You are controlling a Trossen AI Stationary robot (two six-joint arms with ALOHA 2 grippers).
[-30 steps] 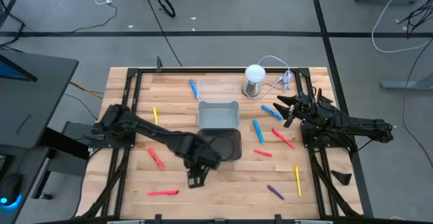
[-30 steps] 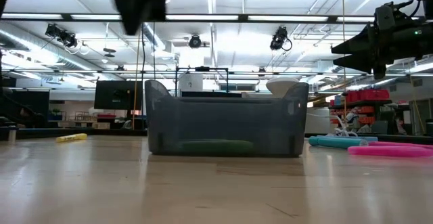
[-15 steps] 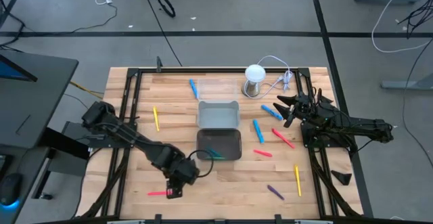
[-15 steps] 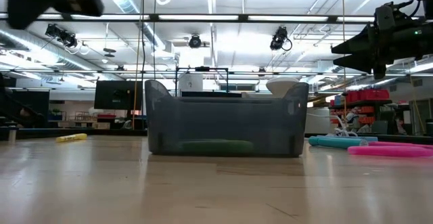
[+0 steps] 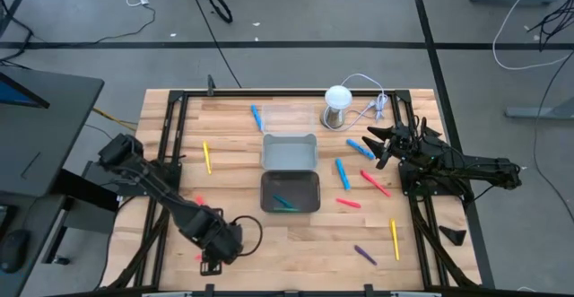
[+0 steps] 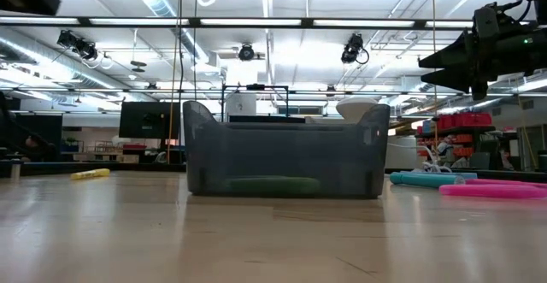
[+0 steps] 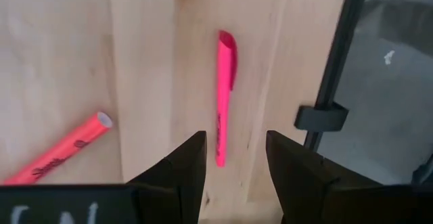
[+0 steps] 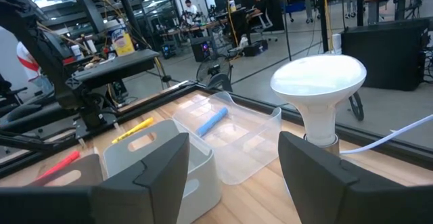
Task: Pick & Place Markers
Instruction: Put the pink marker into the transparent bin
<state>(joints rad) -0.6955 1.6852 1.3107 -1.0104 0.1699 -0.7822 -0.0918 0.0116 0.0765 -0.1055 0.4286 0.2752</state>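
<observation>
I'm hovering my left end effector (image 7: 233,160), fingers parted and empty, over a pink marker (image 7: 225,95) near the tabletop (image 5: 296,234) edge, reaching phase; next I'm needing to drop and straddle it.

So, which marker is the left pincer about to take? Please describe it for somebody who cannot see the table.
Find the table's near edge on the left arm's side, beside the black frame rail. The left pincer hangs open over a pink marker that lies parallel to that rail. Its neighbour, an orange-red marker, lies slanted and farther from the rail.
</observation>
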